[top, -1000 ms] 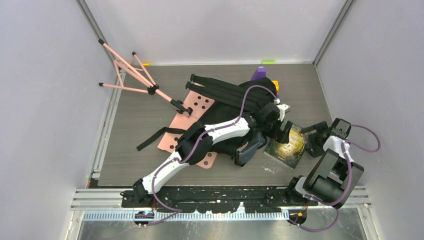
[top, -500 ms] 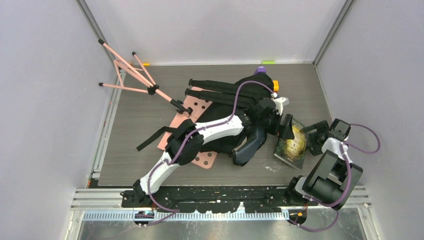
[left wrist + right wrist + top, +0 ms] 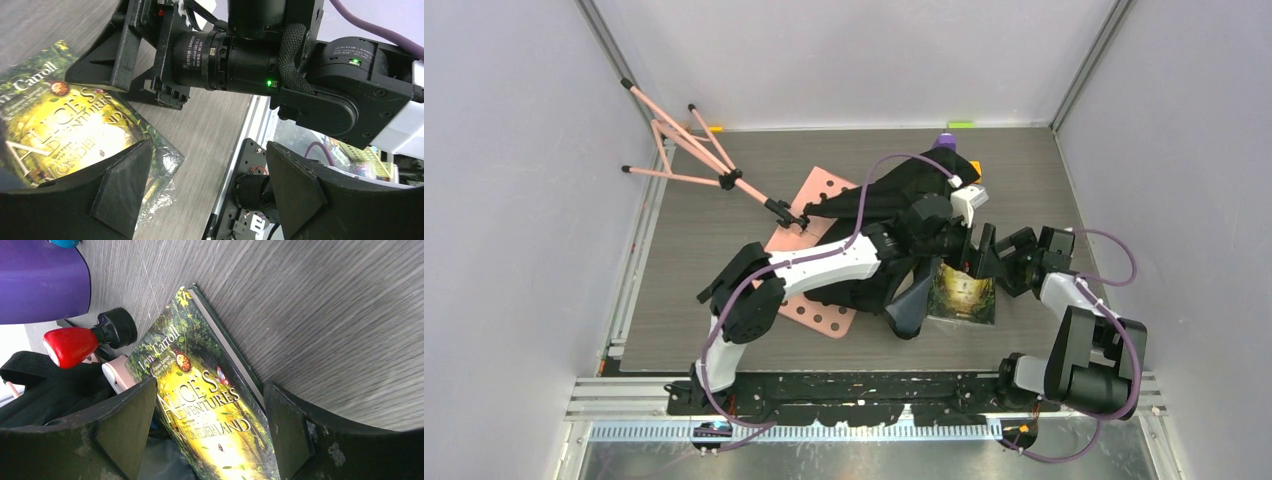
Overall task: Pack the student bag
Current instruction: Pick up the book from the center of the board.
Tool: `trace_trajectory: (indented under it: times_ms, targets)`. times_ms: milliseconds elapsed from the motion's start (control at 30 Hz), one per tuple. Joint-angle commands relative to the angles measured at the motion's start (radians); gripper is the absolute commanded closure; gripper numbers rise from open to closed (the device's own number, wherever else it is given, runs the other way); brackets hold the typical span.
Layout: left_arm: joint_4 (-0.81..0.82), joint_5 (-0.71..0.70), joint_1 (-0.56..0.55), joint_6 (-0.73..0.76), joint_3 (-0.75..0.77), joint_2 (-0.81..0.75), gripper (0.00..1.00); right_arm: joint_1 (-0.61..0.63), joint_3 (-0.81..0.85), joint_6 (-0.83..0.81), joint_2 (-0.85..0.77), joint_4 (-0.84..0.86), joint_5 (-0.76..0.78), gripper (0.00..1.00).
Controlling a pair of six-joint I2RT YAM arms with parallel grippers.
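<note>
— Where is the student bag (image 3: pixel 902 185) found?

— It is seen slumped near the middle of the table (image 3: pixel 1024 170). It is draped over a pink perforated board (image 3: pixel 819 205), which shows at the bag's 9 and 7 o'clock sides. The left arm is laid across the bag from 7 o'clock.

— What is placed around it?

— A book (image 3: pixel 964 292) titled "Alice's Adventures in Wonderland" is lying just beside the bag at its 4 o'clock. A purple bottle (image 3: pixel 943 143) is set at the bag's 12 o'clock edge. A pink folding stand (image 3: pixel 689 140) is spread out at 10 o'clock, its near end close to the bag.

— How is the left end effector (image 3: pixel 210 145) held?

— Its fingers are spread wide and nothing is pinched. Bare table is seen between them, with a corner of the book under the left finger (image 3: pixel 122 192). The right arm's wrist is seen close in front of it.

— And the right end effector (image 3: pixel 210 384)?

— It is spread wide as well, and it is met with the left one at the book's 12 o'clock edge. In the right wrist view the book's cover is framed between the fingers. Whether the book is touched cannot be told. A red-capped item (image 3: pixel 70 346) is seen beside the bag's black fabric.
</note>
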Motion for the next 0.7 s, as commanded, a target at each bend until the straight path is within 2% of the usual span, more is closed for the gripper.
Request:
trace_trajectory:
  times_ms: [0,100,200,467,667]
  targets:
    - [-0.069,-0.116,0.022,0.08,-0.058,-0.105,0.14,0.061,-0.039,0.058,0.036,-0.082,0.047,0.16]
    - [-0.097,-0.159,0.024,0.093,-0.119,-0.129,0.13,0.073,-0.038,0.061,0.039,-0.082,0.058,0.16]
    - [-0.09,-0.127,0.022,0.075,-0.144,-0.117,0.13,0.077,-0.034,0.044,0.022,-0.1,0.097,0.16]
    - [-0.114,-0.131,-0.03,0.083,-0.113,-0.047,0.14,0.077,0.044,-0.108,-0.043,-0.257,0.238,0.12]
    - [-0.22,-0.239,-0.087,0.181,-0.051,-0.012,0.14,0.074,0.066,-0.138,-0.054,-0.306,0.299,0.1]
